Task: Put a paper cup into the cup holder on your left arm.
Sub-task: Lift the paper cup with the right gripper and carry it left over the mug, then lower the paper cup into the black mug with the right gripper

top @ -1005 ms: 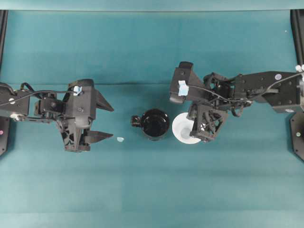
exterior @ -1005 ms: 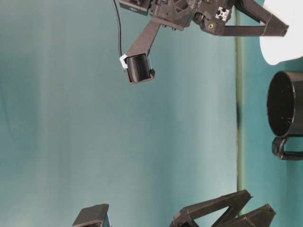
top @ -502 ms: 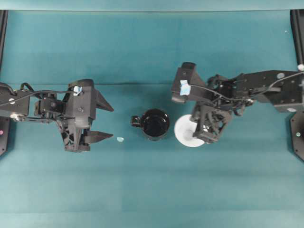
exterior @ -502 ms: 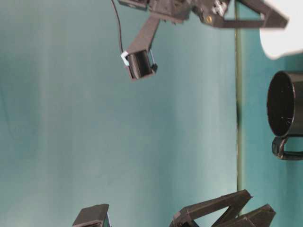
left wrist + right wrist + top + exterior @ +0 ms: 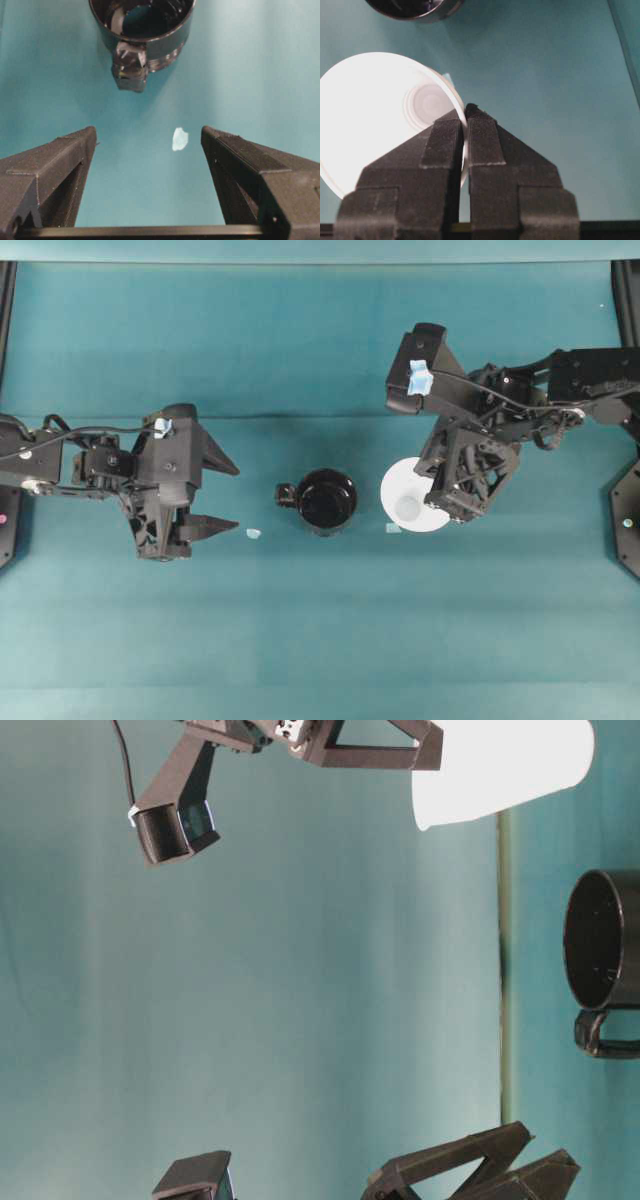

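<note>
While pinched by the right gripper [image 5: 465,125], paper cup [image 5: 410,502] seemingly upright, mouth upward.

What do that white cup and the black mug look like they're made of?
The white cup looks like thin paper: matte, with a slim wall that the right gripper pinches at the rim. The black mug looks like glossy glazed ceramic or hard plastic; its dark wall and handle catch reflections. I can't tell which.
</note>
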You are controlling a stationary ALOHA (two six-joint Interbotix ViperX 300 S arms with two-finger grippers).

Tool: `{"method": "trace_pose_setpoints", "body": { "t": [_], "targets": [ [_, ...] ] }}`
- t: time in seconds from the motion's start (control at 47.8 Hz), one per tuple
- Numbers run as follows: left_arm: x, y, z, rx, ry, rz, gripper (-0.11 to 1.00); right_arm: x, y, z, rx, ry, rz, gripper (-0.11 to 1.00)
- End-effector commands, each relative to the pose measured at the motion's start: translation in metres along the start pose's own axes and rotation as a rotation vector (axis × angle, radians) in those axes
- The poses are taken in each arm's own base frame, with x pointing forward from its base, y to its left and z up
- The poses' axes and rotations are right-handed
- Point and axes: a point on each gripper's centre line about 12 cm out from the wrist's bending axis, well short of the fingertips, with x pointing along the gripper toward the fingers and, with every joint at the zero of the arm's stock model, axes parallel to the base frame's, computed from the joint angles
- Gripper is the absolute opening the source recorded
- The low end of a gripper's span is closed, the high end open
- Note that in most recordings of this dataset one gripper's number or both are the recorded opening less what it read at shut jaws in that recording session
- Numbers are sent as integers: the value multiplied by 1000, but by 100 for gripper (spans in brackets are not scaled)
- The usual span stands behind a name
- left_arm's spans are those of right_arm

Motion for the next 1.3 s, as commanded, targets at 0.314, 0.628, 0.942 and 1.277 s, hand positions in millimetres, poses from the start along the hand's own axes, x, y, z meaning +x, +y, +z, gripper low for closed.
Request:
{"method": "trace_pose_setpoints", "body": {
  "t": [0.314, 0.628, 0.942, 1.277],
  "targets": [
    [-1, 0, 9, 2, -29, 0, 88, -15, 14, 51, 4, -125, 31, -2],
    [-1, 0, 9, 4, -29, 0, 88, -2, 18, 81, -10, -131, 12, -2],
    [-1, 0, 9, 4, -28, 0, 88, 23, 18, 82, -11, -82, 1, -2],
    [-1, 0, 9, -1, -28, 0, 88, 35, 16, 80, -9, -76, -2, -2]
  ]
}}
